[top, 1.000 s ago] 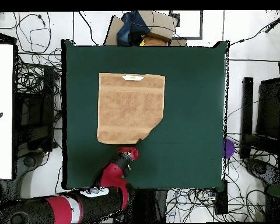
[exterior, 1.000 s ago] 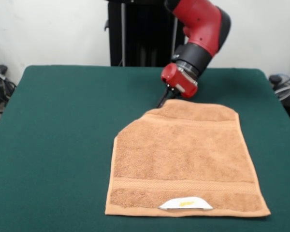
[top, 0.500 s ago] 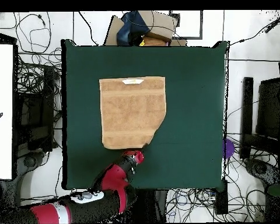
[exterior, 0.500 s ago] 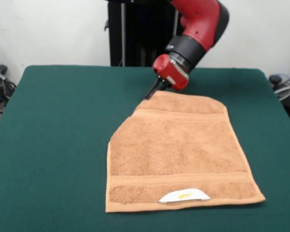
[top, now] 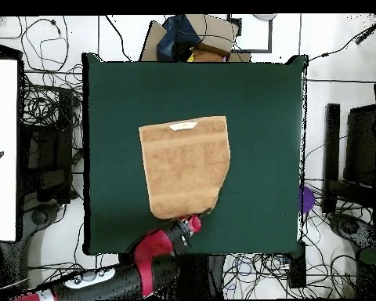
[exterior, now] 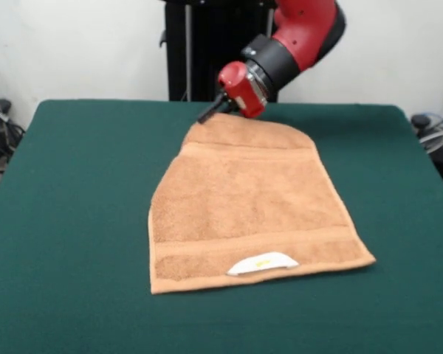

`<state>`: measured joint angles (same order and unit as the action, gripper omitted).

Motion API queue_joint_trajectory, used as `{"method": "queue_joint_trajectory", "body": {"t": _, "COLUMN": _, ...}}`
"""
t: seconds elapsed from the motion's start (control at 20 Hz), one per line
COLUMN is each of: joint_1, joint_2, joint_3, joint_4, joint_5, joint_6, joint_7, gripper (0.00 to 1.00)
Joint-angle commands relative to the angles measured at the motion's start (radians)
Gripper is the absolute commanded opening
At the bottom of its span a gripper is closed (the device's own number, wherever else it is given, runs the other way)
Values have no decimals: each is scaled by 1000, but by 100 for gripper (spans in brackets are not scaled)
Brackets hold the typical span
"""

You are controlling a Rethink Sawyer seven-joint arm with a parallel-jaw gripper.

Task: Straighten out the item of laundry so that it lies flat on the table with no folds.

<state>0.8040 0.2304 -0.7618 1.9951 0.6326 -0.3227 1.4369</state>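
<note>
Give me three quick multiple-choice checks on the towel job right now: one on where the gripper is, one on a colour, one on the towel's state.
1. Where is the gripper relative to the towel?
A. At the corner farthest from the label
B. Over the label
C. Off the table

2. What colour is the table top?
A. Grey
B. Dark green
C. White

3. How does the towel lie?
A. Rolled into a tube
B. Bunched in a heap
C. Mostly spread, one corner by the gripper not squared out

Answers:
1 A: the front view shows it at the far corner, with the white label on the opposite edge.
2 B: dark green in both views.
3 C: that corner looks cut off diagonally.
</note>
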Motion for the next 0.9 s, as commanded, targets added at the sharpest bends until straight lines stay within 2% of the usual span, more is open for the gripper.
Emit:
{"method": "queue_joint_trajectory", "body": {"t": 0.05, "joint_1": 84, "joint_2": 265, "joint_3": -124, "joint_4": -183, "joint_5": 47, "joint_6": 347, "joint_7": -7, "gripper": 0}}
{"method": "queue_joint_trajectory", "body": {"t": 0.55, "joint_1": 132, "joint_2": 427, "joint_3": -280, "joint_4": -317, "joint_5": -103, "joint_6": 583, "joint_7": 78, "gripper": 0}}
{"method": "queue_joint_trajectory", "body": {"t": 0.9, "joint_1": 138, "joint_2": 476, "joint_3": -307, "joint_4": -372, "joint_5": -169, "joint_6": 610, "joint_7": 126, "gripper": 0}}
